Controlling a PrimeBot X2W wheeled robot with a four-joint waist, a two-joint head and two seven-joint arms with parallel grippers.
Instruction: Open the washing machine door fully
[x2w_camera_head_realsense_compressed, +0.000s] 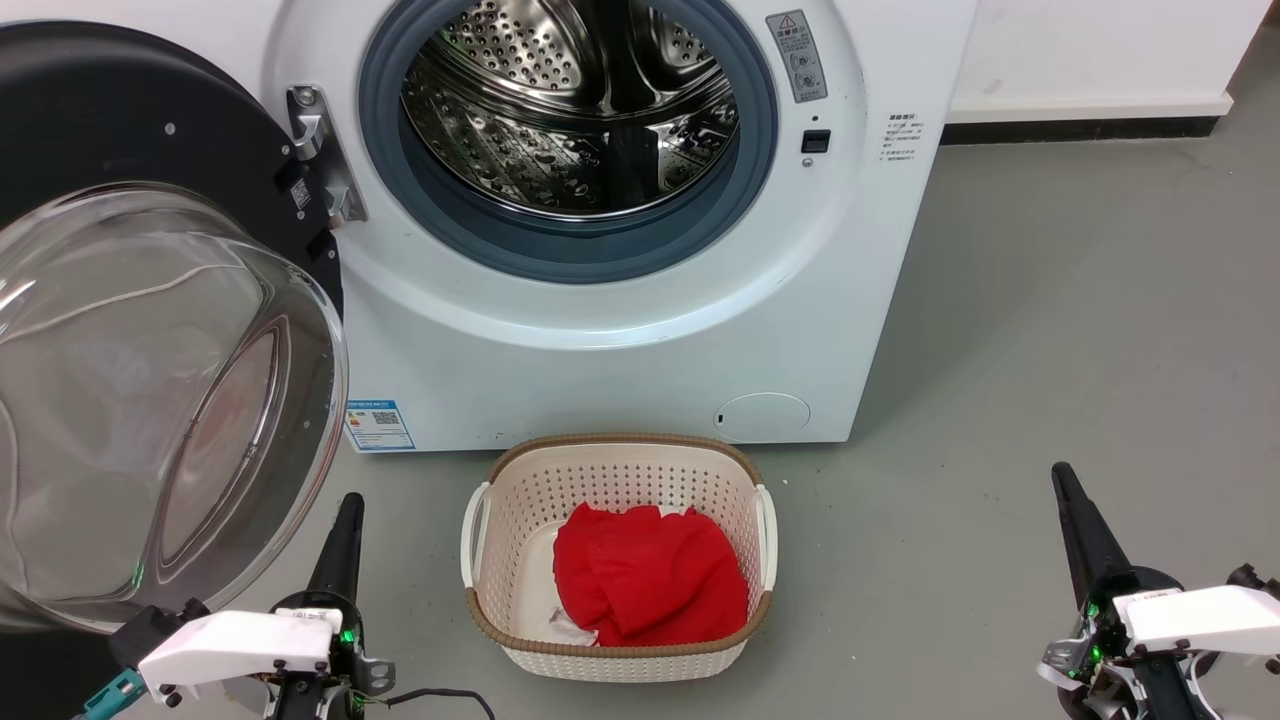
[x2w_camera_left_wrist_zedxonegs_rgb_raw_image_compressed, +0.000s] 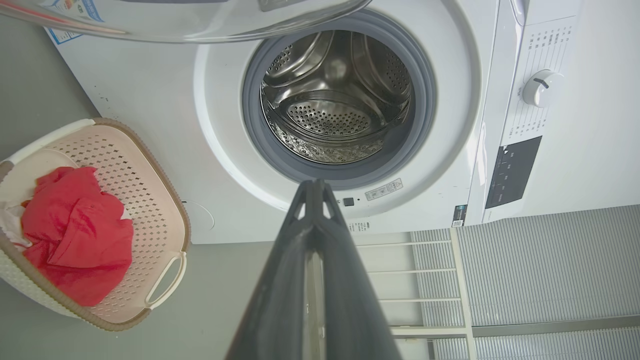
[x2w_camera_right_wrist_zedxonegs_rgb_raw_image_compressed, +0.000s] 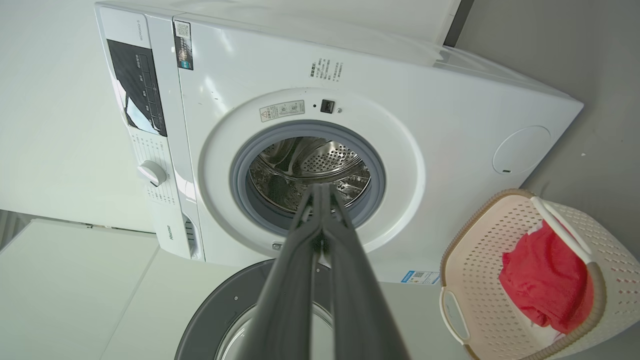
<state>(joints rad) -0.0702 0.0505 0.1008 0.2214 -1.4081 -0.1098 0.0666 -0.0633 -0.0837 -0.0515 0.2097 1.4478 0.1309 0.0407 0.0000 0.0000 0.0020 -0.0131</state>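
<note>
door (x2w_camera_head_realsense_compressed: 150, 400) open wide, hangs at robot's left of washer (x2w_camera_head_realsense_compressed: 620, 340), drum (x2w_camera_head_realsense_compressed: 570, 110) mouth clear. Task looks done or nrly; can't tell if hinge (x2w_camera_head_realsense_compressed: 320, 150) is at its stop. L gripper (x2w_camera_head_realsense_compressed: 350, 505) low, just beside door glass; R gripper (x2w_camera_head_realsense_compressed: 1062, 478) low at right, well apart. Both w/ fingers pressed together, empty.

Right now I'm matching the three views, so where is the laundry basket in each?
Head view: basket at bottom centre, in front of the washer.
Left wrist view: basket at lower left.
Right wrist view: basket at lower right.
Shared landmark: the drum.
</note>
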